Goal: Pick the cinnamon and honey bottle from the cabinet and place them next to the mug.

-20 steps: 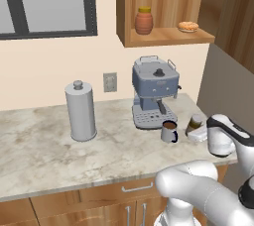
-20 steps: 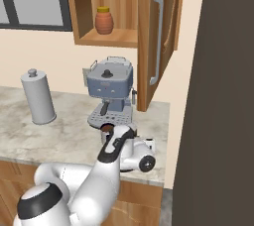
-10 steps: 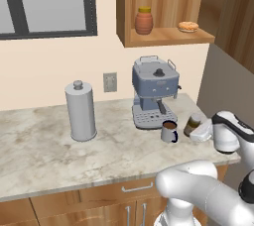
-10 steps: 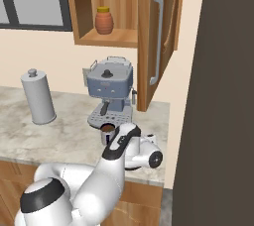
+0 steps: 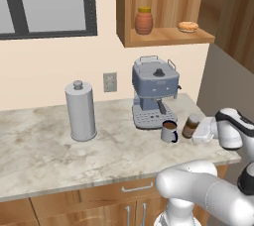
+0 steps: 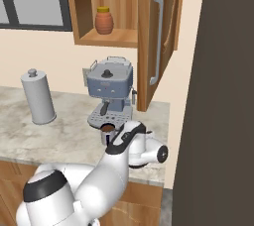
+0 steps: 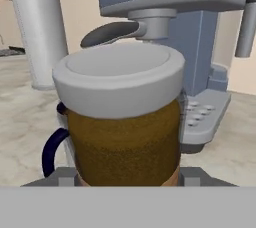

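Bystanders on the marble worktop and the shelf above

A blue-grey coffee machine (image 5: 154,91) is standing against the worktop's (image 5: 44,155) back edge, a tall grey lidded canister (image 5: 81,111) is standing well apart toward its left end, and a flat round pastry (image 5: 188,26) is lying near the shelf's right edge.

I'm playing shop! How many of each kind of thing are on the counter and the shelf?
Jars: 2, the cinnamon and the honey bottle
Mug: 1
Coffee machine: 1
Tall canister: 1
Pastry: 1
Total: 6
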